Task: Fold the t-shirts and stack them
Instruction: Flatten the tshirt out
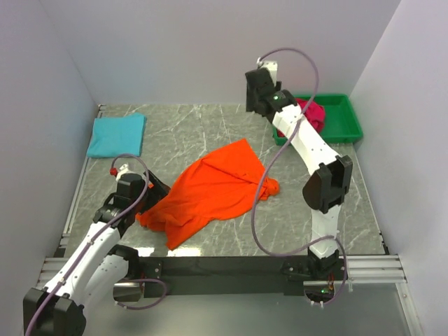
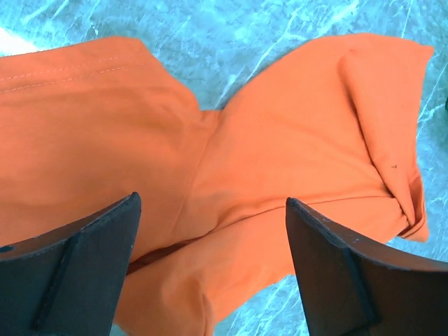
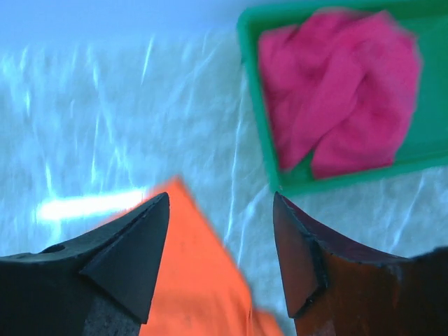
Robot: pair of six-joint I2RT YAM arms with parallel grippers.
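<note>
Orange t-shirt (image 1: 210, 192) lies crumpled at the centre of the surface (image 1: 203, 126), with a folded turquoise t-shirt (image 1: 117, 135) at 10 o'clock and a crimson-pink t-shirt (image 1: 315, 112) heaped in the green bin (image 1: 346, 124) at 2 o'clock. The left fingers (image 2: 84, 266) are spread and empty over its 8 o'clock edge. The right fingers (image 3: 126, 259) are spread, empty and raised near the bin. Soft, light and limp, it will probably sag and drag, so a hem corner or shoulder seam looks the best pinch.

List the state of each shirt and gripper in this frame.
orange t-shirt: unfolded and rumpled.
turquoise t-shirt: folded, far left corner.
pink t-shirt: bunched inside green bin.
left gripper: open over the orange t-shirt.
right gripper: open, holding nothing.
</note>
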